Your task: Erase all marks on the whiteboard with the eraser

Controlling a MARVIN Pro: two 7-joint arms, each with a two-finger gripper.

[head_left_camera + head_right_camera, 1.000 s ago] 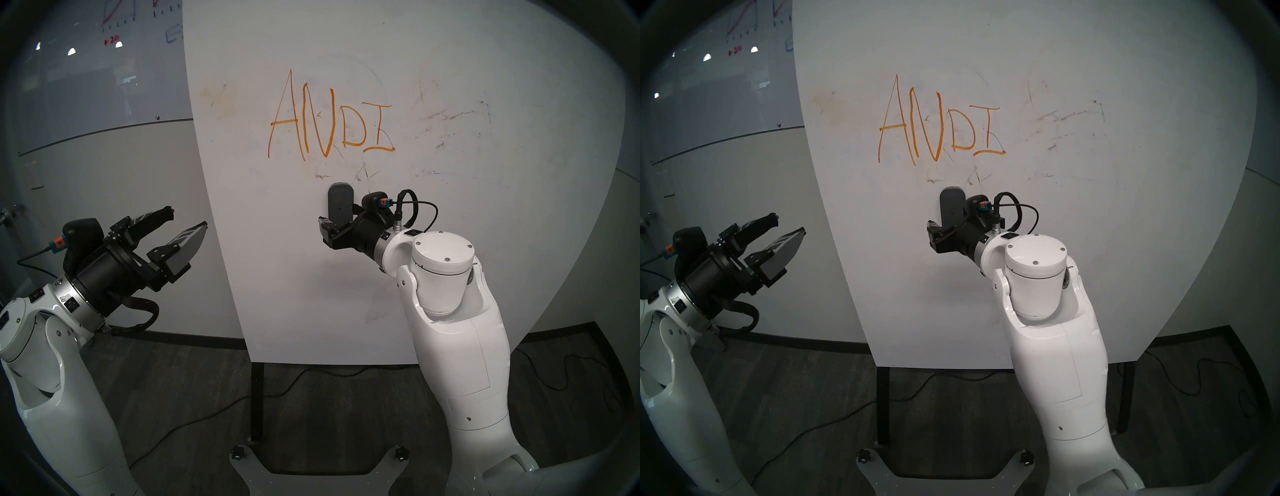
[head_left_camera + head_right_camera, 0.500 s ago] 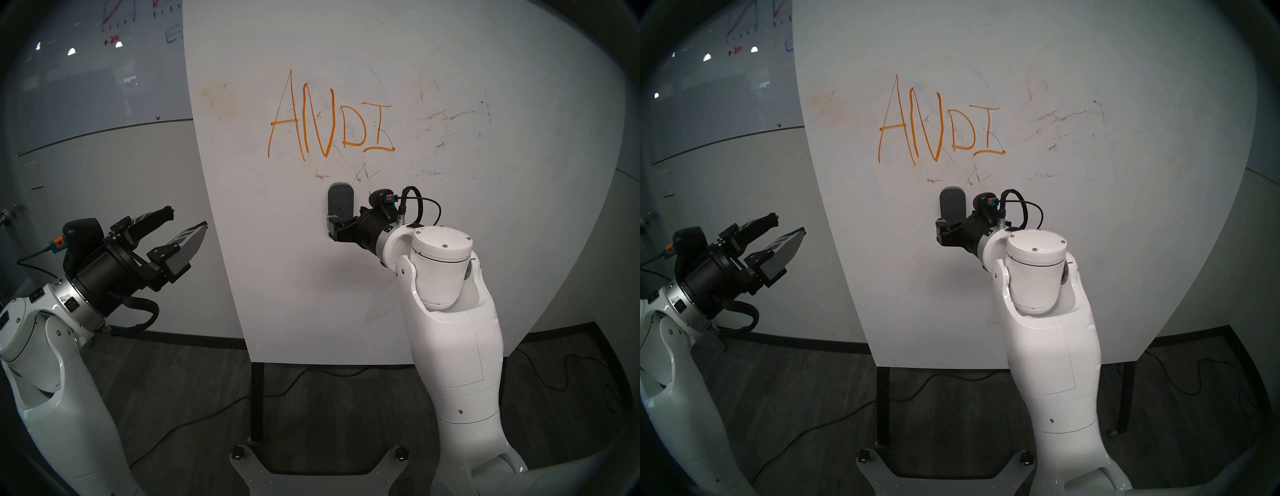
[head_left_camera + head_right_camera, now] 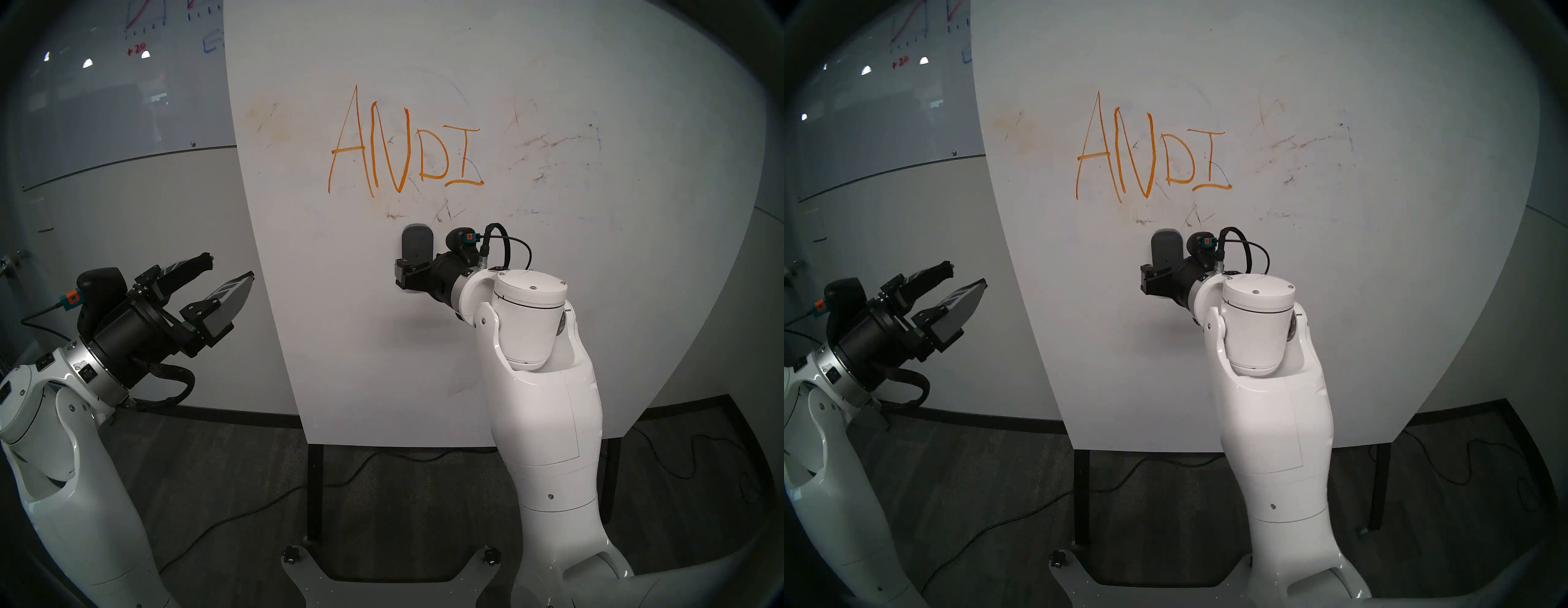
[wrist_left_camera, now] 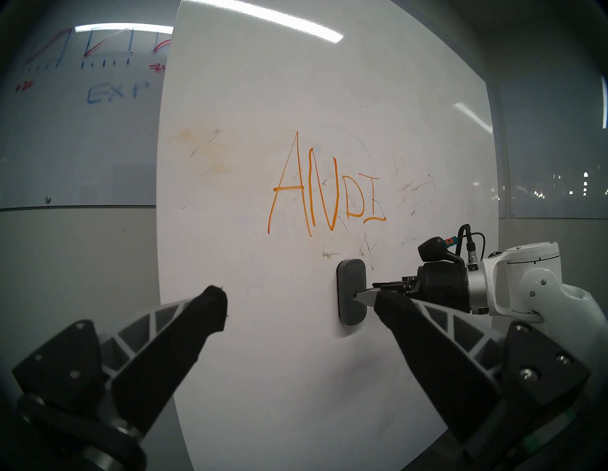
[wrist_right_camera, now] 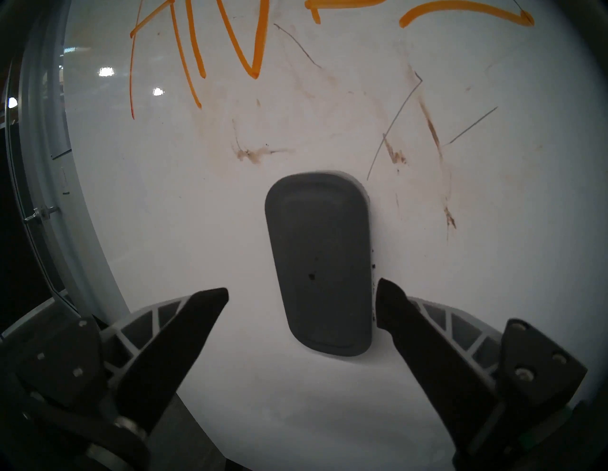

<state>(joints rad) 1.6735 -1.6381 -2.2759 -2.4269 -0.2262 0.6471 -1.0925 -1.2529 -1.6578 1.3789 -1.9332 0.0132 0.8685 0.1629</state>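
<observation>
The whiteboard (image 3: 348, 339) (image 3: 1102, 339) (image 4: 263, 361) (image 5: 164, 197) stands upright in front of me. Orange marks (image 3: 403, 148) (image 3: 1149, 157) (image 4: 325, 194) (image 5: 230, 42) spelling ANDI cross its upper middle. The dark grey eraser (image 3: 418, 248) (image 3: 1167, 250) (image 4: 351, 289) (image 5: 320, 263) clings upright to the board just below the letters. My right gripper (image 3: 413, 271) (image 3: 1161, 274) (image 4: 362, 294) (image 5: 302, 289) is open and straddles the eraser's lower half. One finger is close to its right edge and the other stands well apart. My left gripper (image 3: 229, 268) (image 3: 965, 275) (image 4: 297, 296) hangs open and empty beyond the board's left edge.
Faint grey-brown smudges (image 3: 551, 144) mark the board to the right of the letters. A glass wall board (image 3: 127, 63) with red and blue graph scribbles is at the upper left. Black legs (image 3: 315, 488) carry the whiteboard, and cables (image 3: 382, 460) lie on the dark carpet.
My right arm has shifted left and slightly up, bringing the open gripper closer around the eraser's lower half. The eraser, the letters and the left arm have not moved.
</observation>
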